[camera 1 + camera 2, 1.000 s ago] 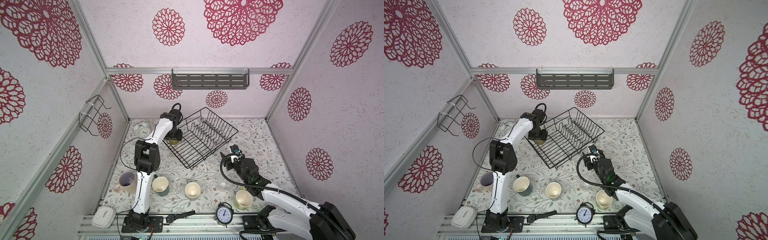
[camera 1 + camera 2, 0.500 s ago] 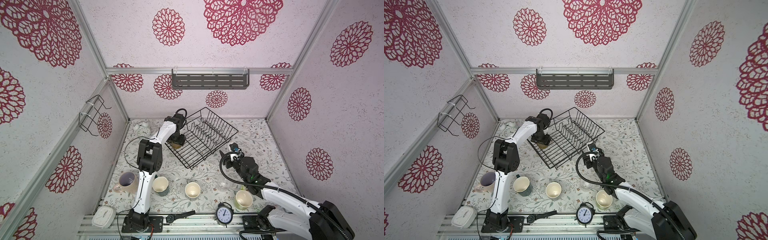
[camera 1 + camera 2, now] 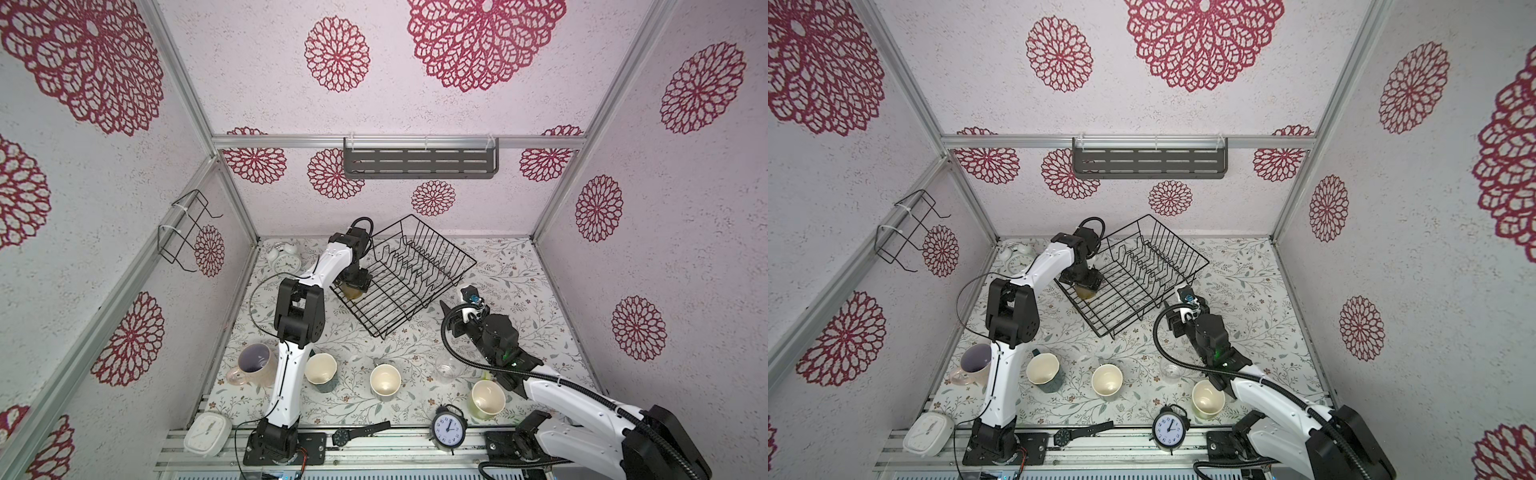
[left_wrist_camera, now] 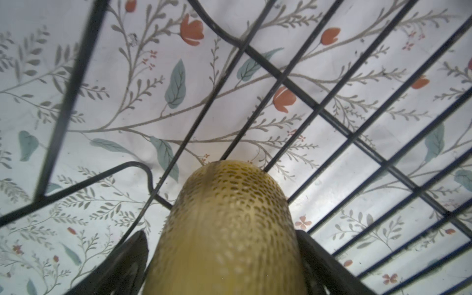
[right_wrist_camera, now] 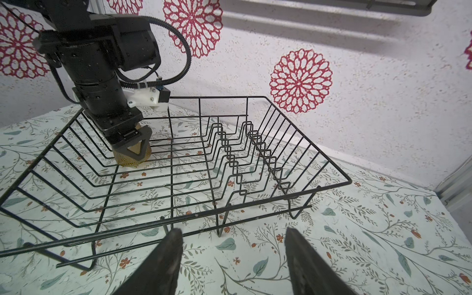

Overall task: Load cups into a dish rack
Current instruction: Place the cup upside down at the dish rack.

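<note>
The black wire dish rack (image 3: 438, 238) (image 3: 1178, 238) (image 5: 308, 139) stands skewed at the back of the table. An amber tumbler (image 3: 353, 292) (image 5: 131, 158) (image 4: 229, 204) rests on its wire floor near the left corner. My left gripper (image 3: 355, 286) (image 4: 220, 232) (image 5: 132, 150) straddles it, open, with a gap at one finger. My right gripper (image 3: 451, 320) (image 5: 232, 229) hovers open and empty by the rack's near right side. Along the front stand a pink mug (image 3: 253, 365), a dark teal mug (image 3: 321, 370), a grey mug (image 3: 385, 380), a clear glass (image 3: 446, 370) and a yellow-green mug (image 3: 487, 399).
A white bell clock (image 3: 284, 259) sits at the back left. A black alarm clock (image 3: 448, 428), a wristwatch (image 3: 357, 432) and a white square clock (image 3: 207, 432) lie along the front rail. A wire bracket (image 3: 183, 232) hangs on the left wall, a grey slotted shelf (image 3: 419, 162) on the back wall.
My left gripper carried the amber tumbler from the rack's left rim down and inward onto its floor, and its jaws have widened. The right arm has stayed still.
</note>
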